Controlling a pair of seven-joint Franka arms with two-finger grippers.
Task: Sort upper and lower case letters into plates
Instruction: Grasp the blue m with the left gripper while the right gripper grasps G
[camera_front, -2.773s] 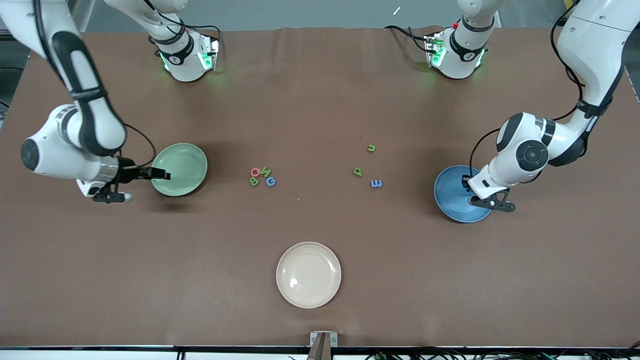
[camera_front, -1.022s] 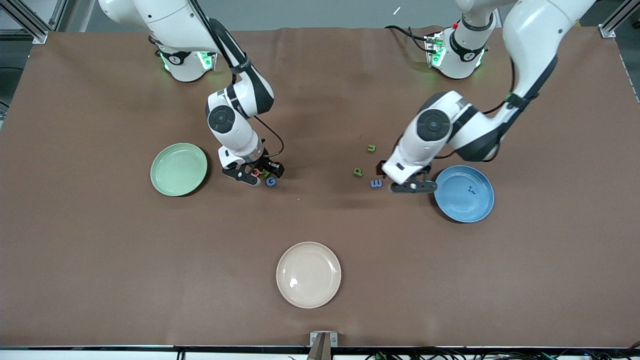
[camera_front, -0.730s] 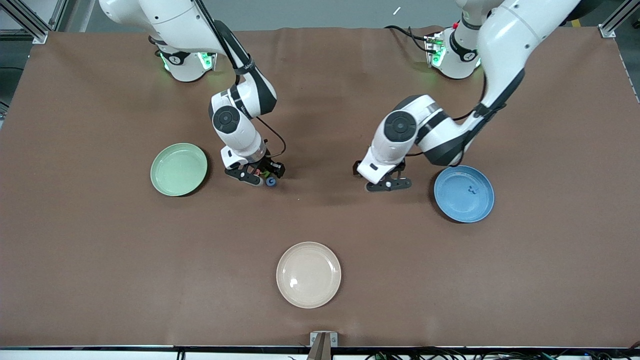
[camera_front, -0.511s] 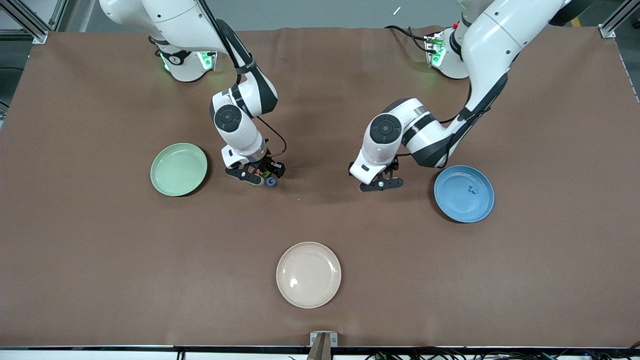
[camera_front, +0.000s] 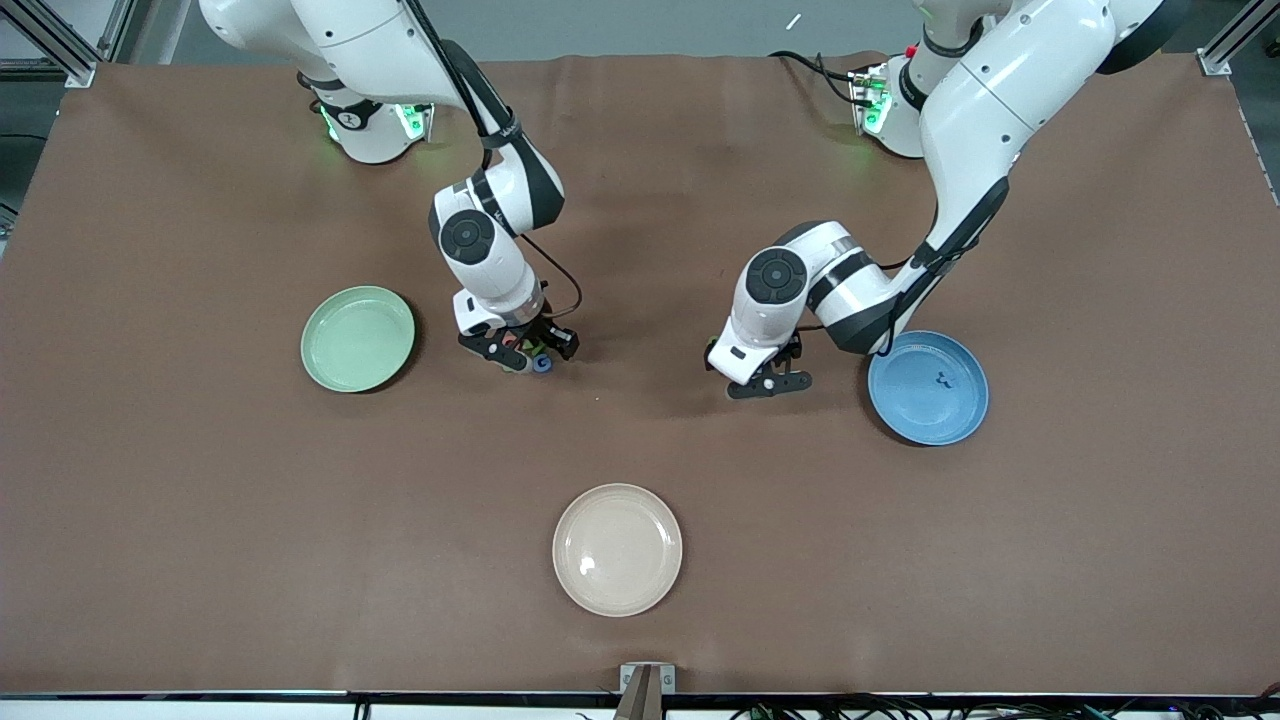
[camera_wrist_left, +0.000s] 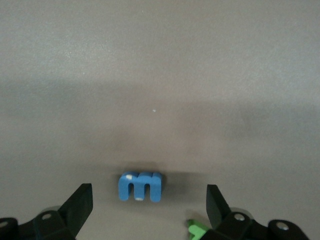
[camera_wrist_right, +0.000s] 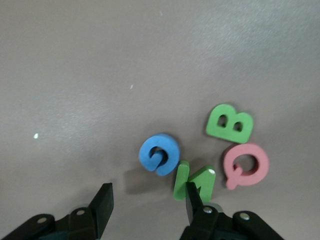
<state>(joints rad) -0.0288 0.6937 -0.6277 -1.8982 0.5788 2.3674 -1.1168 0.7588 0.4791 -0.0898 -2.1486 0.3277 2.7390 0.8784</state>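
The left gripper (camera_wrist_left: 145, 210) is held low with fingers spread around a small blue foam letter m (camera_wrist_left: 140, 186) on the brown table (camera_front: 640, 440), beside the glossy blue plate (camera_front: 927, 388). The right gripper (camera_wrist_right: 147, 205), spread too, is lowered at a blue G (camera_wrist_right: 159, 153) and green M (camera_wrist_right: 194, 182), near the mint green plate (camera_front: 358, 338).

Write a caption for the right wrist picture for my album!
The open right gripper hovers over four letters: blue G, green M, green B, pink Q.
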